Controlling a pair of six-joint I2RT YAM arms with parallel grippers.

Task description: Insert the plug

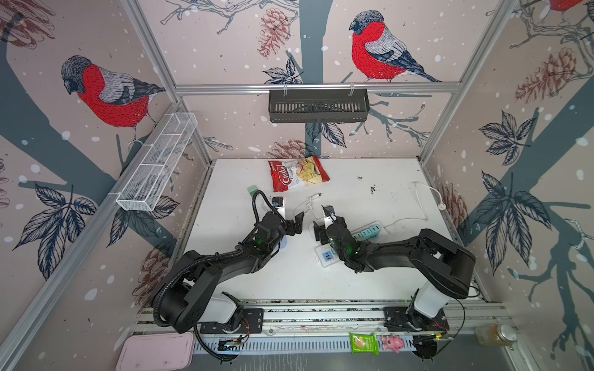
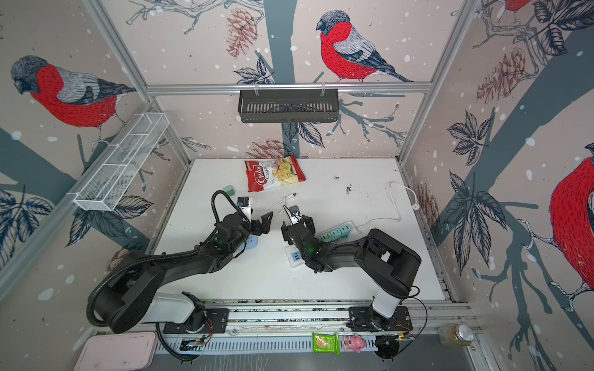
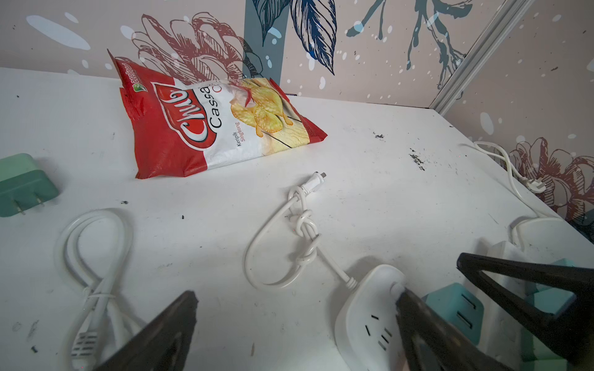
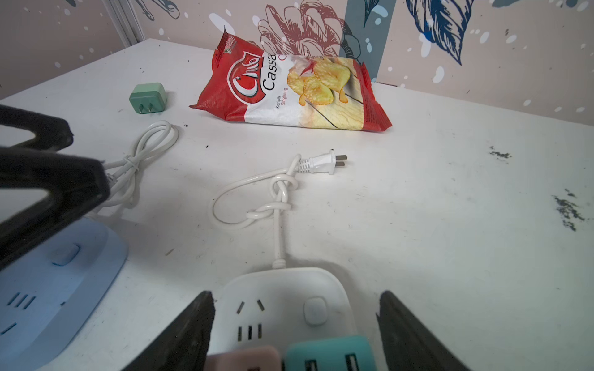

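Near the middle of the table (image 4: 418,225), your right claw (image 4: 295,297) stands released astride the teal plug (image 4: 328,356) — seated, I'd judge, in the white strip (image 4: 276,282) — while your left claw (image 3: 294,294) hangs open, empty.

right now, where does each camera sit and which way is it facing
Both top views: high over the table's front, looking down toward the back wall; both arms, left gripper, right gripper.
Left wrist: on the left arm, low, facing the chip bag; own fingers show.
Right wrist: on the right arm, over the white power strip, facing that bag; own fingers show.
Shared: wrist views both catch bag and knotted cord.
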